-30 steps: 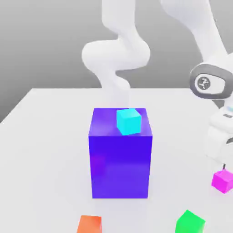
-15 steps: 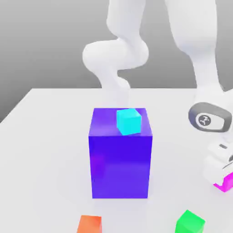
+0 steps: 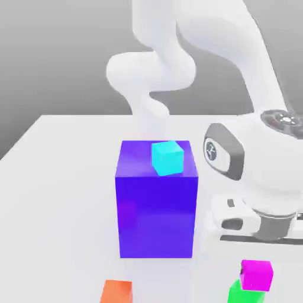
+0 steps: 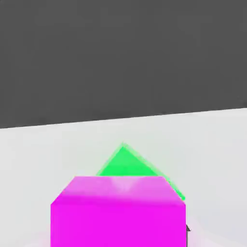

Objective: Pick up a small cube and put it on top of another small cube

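The small cube (image 3: 257, 276), bright magenta, hangs under my gripper (image 3: 257, 265) at the front of the exterior view's right, and the gripper is shut on it. It sits directly over another small cube (image 3: 239, 294), bright green, whose top it overlaps; I cannot tell whether the two touch. In the hand view the magenta cube (image 4: 118, 212) looms close, and a corner of the green cube (image 4: 126, 163) pokes out behind it.
A big purple block (image 3: 156, 207) stands mid-table with a cyan cube (image 3: 167, 158) on its top. An orange cube (image 3: 116, 292) lies at the front edge. The white arm (image 3: 248, 165) leans close to the purple block's right side.
The gripper closed on the magenta cube at the far right, then carried it toward the exterior view's left and over the green cube. The arm swung in beside the purple block.
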Robot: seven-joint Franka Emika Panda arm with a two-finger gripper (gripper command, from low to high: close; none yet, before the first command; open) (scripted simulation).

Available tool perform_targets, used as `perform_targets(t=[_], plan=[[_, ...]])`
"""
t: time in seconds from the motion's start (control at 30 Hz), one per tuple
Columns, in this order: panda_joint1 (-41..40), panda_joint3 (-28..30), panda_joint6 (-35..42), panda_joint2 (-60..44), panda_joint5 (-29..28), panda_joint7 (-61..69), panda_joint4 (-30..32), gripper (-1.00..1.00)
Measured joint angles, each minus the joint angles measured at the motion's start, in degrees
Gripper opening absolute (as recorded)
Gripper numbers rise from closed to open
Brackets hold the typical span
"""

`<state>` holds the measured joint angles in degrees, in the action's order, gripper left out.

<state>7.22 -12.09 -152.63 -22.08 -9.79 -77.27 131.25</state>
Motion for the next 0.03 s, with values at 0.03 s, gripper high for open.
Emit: perform_targets(t=[0.03], plan=[[0.0, 0.0, 0.0, 0.0, 0.0, 0.0, 0.0, 1.0]])
